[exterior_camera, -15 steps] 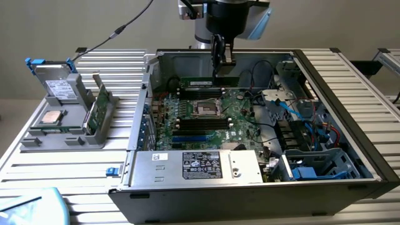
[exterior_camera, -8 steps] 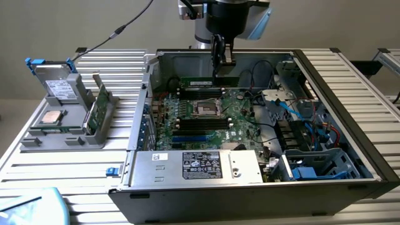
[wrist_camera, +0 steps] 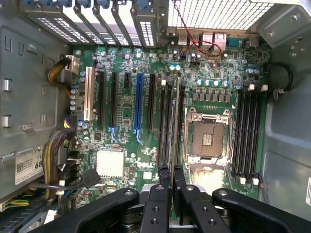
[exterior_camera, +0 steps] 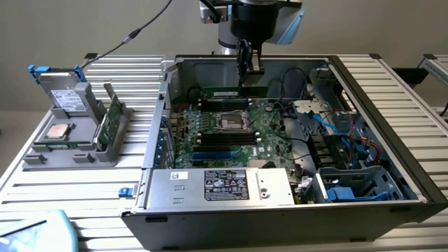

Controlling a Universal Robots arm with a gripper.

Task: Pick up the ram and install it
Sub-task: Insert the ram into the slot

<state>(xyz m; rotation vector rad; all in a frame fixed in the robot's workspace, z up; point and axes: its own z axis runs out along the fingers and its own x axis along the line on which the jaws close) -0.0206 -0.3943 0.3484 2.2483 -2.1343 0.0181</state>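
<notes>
While the claw [exterior_camera: 248,80] is clenched on the ram [exterior_camera: 225,93], the stick stands on edge at the slots beside the processor socket [exterior_camera: 231,122]. Pickup looks done; whether it is fully seated is unclear.

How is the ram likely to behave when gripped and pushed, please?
The ram looks like a thin flat board, so it is probably light and stiff, though it might flex or crack if pushed unevenly. Held on its narrow edge in the pincer, it would likely tip if released.
</notes>
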